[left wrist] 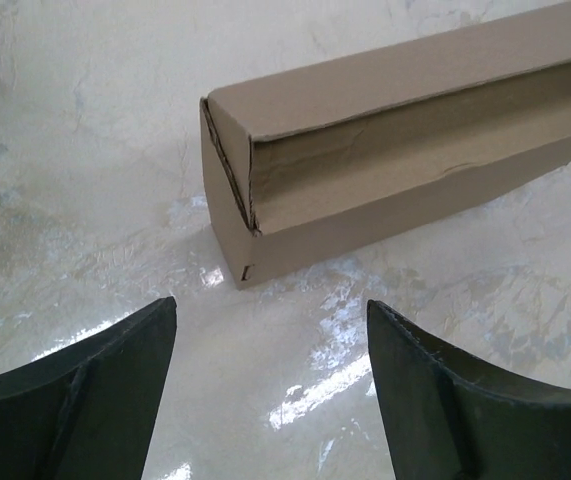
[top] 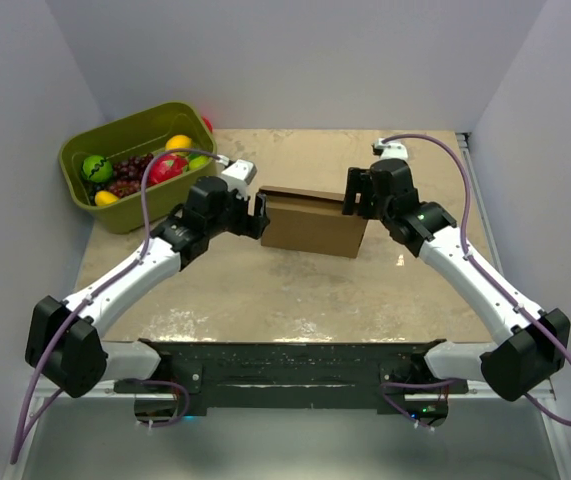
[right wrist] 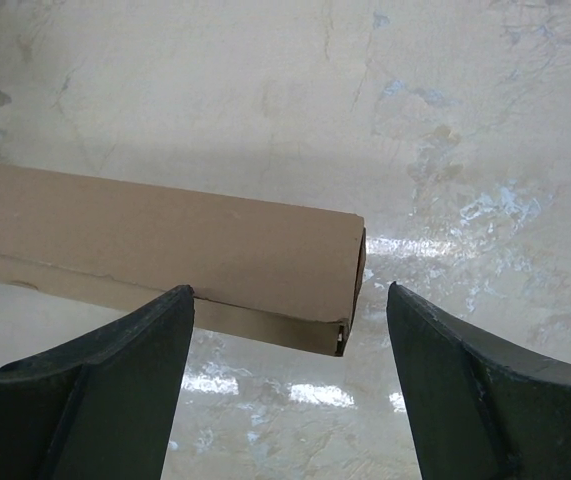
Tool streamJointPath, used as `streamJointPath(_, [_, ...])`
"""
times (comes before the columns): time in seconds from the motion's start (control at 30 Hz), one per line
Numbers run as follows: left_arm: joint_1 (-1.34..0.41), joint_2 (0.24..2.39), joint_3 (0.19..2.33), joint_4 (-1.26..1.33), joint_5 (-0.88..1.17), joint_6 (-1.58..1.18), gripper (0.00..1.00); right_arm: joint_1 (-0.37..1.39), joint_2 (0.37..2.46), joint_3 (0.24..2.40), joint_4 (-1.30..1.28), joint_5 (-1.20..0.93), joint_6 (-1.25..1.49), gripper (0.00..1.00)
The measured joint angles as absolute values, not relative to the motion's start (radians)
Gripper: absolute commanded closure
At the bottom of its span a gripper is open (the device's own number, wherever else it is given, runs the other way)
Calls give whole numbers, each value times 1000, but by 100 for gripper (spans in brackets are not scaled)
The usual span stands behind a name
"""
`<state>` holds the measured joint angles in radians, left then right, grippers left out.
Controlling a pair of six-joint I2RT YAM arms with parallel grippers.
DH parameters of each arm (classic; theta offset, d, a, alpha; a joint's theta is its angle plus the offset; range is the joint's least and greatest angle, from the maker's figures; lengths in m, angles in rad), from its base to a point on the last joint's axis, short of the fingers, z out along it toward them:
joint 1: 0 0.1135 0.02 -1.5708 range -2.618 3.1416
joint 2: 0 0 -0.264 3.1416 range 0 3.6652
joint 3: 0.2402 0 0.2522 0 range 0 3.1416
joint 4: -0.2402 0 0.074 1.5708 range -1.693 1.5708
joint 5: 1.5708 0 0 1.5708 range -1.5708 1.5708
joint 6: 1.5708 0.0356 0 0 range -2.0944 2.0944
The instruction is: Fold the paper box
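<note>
Open tabletop [top: 295, 285] gives passage at six and twelve o'clock of the paper box [top: 313, 222]; the left gripper [top: 262, 216] stands at nine, the right gripper [top: 349, 197] at three, the green bin [top: 140, 212] at ten.

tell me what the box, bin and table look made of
Box: matte brown corrugated cardboard; its cut end shows layered edges. Bin: olive-green plastic, probably, going by its smooth moulded rim. Table: glossy, pale and marbled with bright glare; stone, laminate or film, cannot tell.
</note>
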<state>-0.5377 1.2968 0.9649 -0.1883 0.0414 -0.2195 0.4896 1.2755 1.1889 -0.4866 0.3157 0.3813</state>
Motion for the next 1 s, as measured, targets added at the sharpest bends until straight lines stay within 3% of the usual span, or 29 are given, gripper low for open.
streamJointPath(0.47, [-407,1296,1115,-135,197,-264,21,481,1269,1206,-493,323,381,20])
streamJointPath(0.73, [-391,1431,1127,-75,238,-299,46,477,1271,1197,-483,323,381,28])
streamJointPath(1.0, [-391,1452,1082,14,273,-332,62,477,1262,1119,-422,323,391,39])
